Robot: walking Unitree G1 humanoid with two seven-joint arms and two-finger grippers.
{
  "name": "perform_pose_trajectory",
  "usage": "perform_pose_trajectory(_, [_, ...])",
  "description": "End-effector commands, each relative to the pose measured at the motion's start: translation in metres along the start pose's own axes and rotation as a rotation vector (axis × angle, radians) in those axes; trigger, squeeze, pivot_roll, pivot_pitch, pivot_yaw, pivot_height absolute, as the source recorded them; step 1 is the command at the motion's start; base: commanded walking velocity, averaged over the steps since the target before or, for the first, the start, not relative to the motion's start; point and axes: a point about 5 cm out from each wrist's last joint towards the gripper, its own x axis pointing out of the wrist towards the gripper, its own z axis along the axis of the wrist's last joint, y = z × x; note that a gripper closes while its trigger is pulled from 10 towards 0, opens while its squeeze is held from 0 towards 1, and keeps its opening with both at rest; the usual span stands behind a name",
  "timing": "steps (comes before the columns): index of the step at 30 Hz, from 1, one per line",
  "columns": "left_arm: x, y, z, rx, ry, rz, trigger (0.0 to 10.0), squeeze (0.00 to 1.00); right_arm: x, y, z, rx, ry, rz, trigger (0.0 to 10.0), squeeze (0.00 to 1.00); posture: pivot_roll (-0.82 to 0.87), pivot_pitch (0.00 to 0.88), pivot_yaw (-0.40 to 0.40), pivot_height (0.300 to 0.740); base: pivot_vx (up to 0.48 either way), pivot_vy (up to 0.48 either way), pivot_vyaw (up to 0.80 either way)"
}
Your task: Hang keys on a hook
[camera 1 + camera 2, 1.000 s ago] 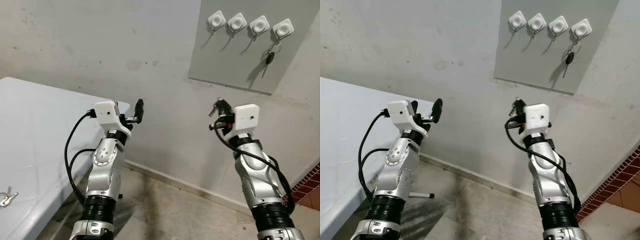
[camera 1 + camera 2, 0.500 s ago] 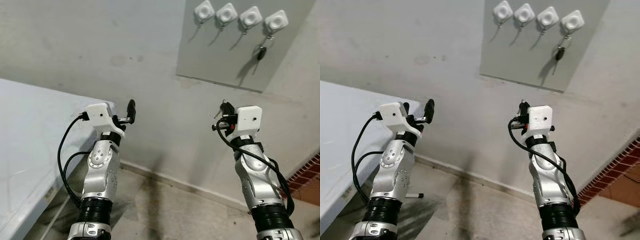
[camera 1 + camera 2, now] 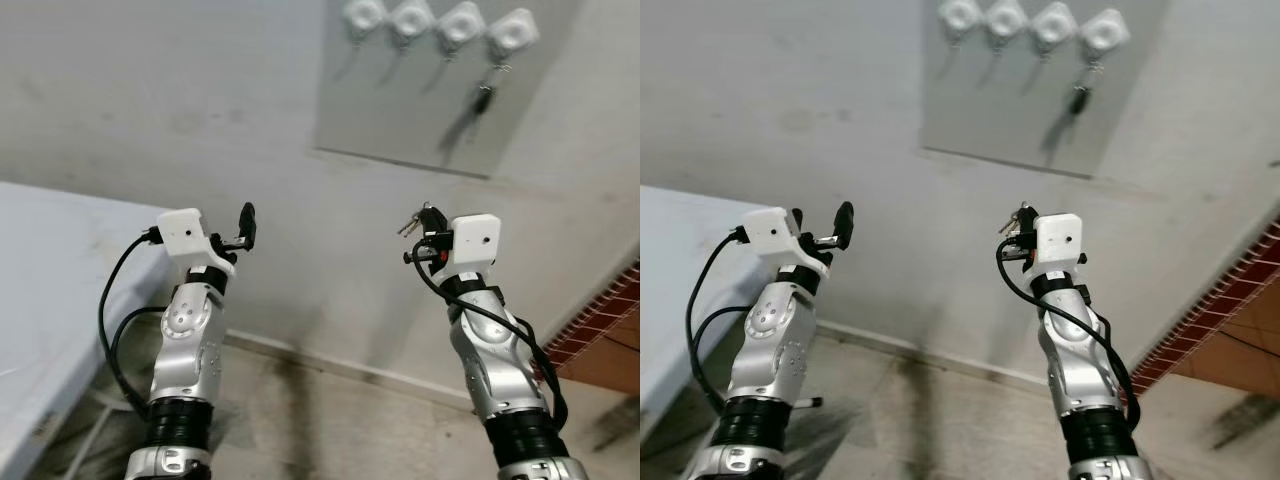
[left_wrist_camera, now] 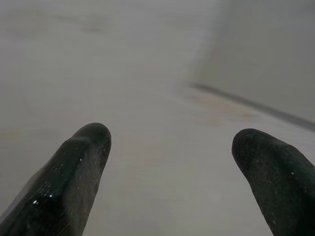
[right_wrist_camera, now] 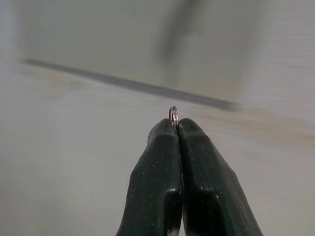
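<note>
My right gripper (image 3: pixel 424 224) is raised in front of the wall, shut on a bunch of keys (image 3: pixel 409 225); the key ring (image 5: pixel 173 114) pokes out between the pressed fingertips. High on the wall hangs a grey board (image 3: pixel 430 110) with several white hooks (image 3: pixel 410 18). One black-headed key (image 3: pixel 485 95) hangs from the rightmost hook (image 3: pixel 512 30). The board is above and beyond both grippers. My left gripper (image 3: pixel 243 225) is held up too, open, nothing between its fingers (image 4: pixel 81 162).
A white table (image 3: pixel 50 260) stands at the left, its corner close to my left arm. The plain wall is straight ahead. A red brick strip (image 3: pixel 600 330) runs along the wall at the lower right, above the concrete floor.
The whole picture has shifted: the hook board now sits further left and higher, the table takes less of the left. The arms keep the same pose, keys still held.
</note>
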Motion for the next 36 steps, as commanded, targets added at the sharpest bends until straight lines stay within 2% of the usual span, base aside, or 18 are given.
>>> perform_pose_trajectory(1, [0.001, 0.002, 0.004, 0.02, -0.009, -0.005, 10.0, 0.0, -0.001, 0.001, 0.002, 0.002, -0.008, -0.01, 10.0, 0.0, 0.0, 0.0, -0.014, 0.74, 0.0, 0.0, -0.76])
perform_pose_trajectory(5, [0.002, 0.001, 0.004, 0.019, -0.009, -0.011, 10.0, 0.0, -0.002, 0.001, 0.003, 0.01, -0.022, -0.01, 10.0, 0.0, 0.0, 0.0, -0.012, 0.74, 0.0, 0.0, -0.68])
perform_pose_trajectory(19, [0.002, -0.001, -0.002, 0.008, 0.026, 0.009, 10.0, 0.0, -0.007, 0.0, 0.005, 0.009, -0.038, 0.009, 10.0, 0.0, -0.01, 0.0, -0.017, 0.74, 0.0, 0.0, 0.0])
perform_pose_trajectory(36, [-0.002, -0.004, -0.005, 0.005, 0.041, -0.003, 10.0, 0.0, -0.013, 0.001, 0.004, 0.012, -0.031, 0.015, 10.0, 0.0, -0.01, 0.0, -0.021, 0.74, 0.0, 0.473, 0.0])
